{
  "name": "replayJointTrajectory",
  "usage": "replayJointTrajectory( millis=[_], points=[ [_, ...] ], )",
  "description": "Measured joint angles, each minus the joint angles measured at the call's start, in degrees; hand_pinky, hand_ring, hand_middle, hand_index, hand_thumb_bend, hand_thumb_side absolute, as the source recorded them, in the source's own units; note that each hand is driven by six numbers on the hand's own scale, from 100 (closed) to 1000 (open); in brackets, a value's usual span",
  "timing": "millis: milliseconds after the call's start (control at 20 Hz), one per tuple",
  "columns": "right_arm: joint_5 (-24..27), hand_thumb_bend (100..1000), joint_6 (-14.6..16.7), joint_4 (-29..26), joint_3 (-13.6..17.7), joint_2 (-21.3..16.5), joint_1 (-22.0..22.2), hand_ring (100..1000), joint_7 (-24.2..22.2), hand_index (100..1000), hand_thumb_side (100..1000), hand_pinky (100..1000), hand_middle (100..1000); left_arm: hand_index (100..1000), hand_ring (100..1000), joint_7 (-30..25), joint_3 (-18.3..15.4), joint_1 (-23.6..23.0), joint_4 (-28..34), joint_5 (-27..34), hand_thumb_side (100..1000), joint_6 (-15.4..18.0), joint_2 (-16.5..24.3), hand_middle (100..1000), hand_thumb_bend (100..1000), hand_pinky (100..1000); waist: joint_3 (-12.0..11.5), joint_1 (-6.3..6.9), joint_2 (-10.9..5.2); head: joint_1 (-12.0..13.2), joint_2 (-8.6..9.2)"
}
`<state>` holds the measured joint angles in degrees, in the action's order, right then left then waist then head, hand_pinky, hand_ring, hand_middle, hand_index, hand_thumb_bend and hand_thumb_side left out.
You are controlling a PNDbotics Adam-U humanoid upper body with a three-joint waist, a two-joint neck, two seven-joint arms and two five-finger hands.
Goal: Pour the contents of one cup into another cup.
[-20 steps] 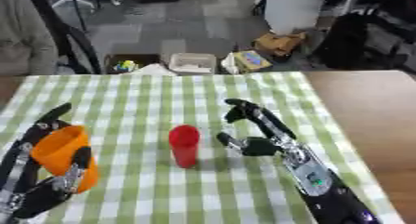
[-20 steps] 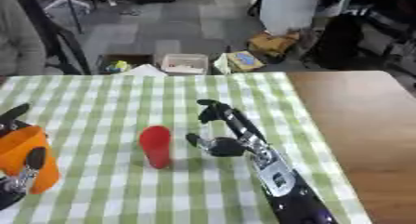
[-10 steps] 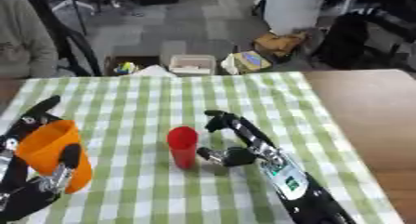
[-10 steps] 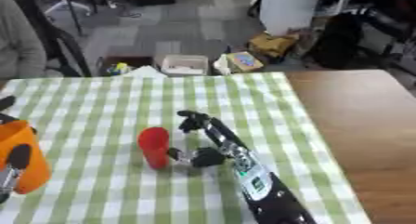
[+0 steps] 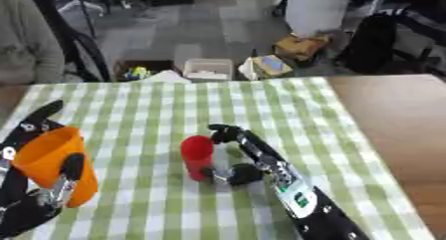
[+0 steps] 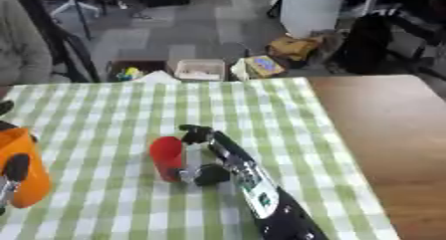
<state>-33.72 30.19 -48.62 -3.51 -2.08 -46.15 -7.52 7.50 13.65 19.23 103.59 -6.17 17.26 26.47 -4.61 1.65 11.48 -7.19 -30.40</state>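
Note:
A red cup [image 5: 198,156] stands upright on the green-checked tablecloth [image 5: 148,104] near the middle. My right hand [image 5: 247,159] is right beside it on its right, fingers and thumb partly curled toward the cup; whether they touch it I cannot tell. At the left edge my left hand [image 5: 48,194] is shut on an orange cup [image 5: 54,162], which is held tilted a little above the cloth. What is inside either cup is hidden.
Bare brown table [image 5: 400,119] lies to the right of the cloth. Beyond the far edge are a chair base, boxes and bags on the floor [image 5: 261,64], and a seated person [image 5: 26,40] at the upper left.
My right hand has moved left and closed in on the red cup from its right side. The left hand with the orange cup has barely shifted.

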Motion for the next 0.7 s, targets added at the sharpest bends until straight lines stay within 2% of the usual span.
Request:
replayJointTrajectory(
  millis=[700],
  points=[
    [-3.22,470,-0.14,1.92,0.34,2.49,-0.29,720,1.31,929,441,795,663,941,319,-0.97,0.77,0.51,0.62,0.56,503,-0.15,-0.11,524,100,100,-0.53,0.39,0.00,-0.31,-0.21]
  ],
)
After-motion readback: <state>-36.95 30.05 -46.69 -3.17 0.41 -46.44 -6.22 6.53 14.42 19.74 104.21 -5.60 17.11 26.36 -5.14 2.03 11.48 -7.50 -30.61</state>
